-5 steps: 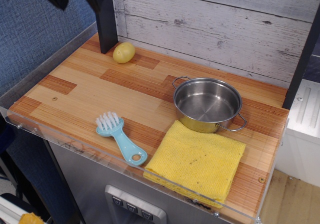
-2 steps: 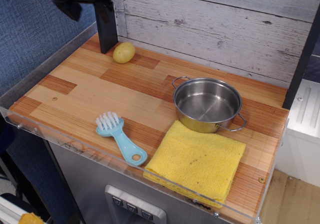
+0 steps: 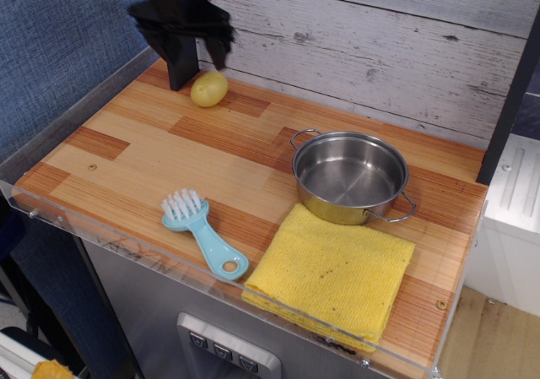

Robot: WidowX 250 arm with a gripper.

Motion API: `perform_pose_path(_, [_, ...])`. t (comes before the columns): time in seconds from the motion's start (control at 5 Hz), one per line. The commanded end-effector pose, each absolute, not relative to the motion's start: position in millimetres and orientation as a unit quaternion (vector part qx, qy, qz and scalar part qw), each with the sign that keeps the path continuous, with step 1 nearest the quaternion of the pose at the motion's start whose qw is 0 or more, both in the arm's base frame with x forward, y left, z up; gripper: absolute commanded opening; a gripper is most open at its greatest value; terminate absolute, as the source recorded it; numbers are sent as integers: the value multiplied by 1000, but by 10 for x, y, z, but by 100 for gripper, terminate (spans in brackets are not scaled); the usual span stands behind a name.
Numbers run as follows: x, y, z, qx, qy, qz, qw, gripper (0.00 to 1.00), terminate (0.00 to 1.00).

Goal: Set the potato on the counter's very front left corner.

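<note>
The potato (image 3: 209, 89) lies at the far left of the bench (image 3: 143, 155), just beside a dark upright post (image 3: 180, 62) and close to the whitewashed plank wall (image 3: 363, 33). The gripper (image 3: 197, 54) hangs just above it with its jaws spread apart and empty — one dark finger shows on each side, nothing between them. The target corner, the near left one with its reddish-brown patch, lies well apart from the potato, with bare planks between. A blue brush (image 3: 202, 233), a steel pot (image 3: 350, 176) and a yellow cloth (image 3: 333, 273) sit further right, off the likely path. The potato looks light, hard and smooth — probably slippery, and apt to roll. I would close across its short middle, squarely
</note>
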State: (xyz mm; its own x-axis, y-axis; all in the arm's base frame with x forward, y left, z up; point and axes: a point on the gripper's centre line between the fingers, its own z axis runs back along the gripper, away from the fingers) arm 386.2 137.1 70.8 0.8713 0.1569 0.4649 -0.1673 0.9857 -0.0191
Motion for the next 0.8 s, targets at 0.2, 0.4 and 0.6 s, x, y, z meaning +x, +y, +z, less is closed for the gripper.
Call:
perform_pose_path(0.2, [4076,1320,644,31,-245,78,966,100,0])
perform_pose_path(0.4, [4040,1398,596,39,-239,85,967,100,0])
perform_pose_path(0.6, [3981,1448,520,42,-228,90,969,100,0])
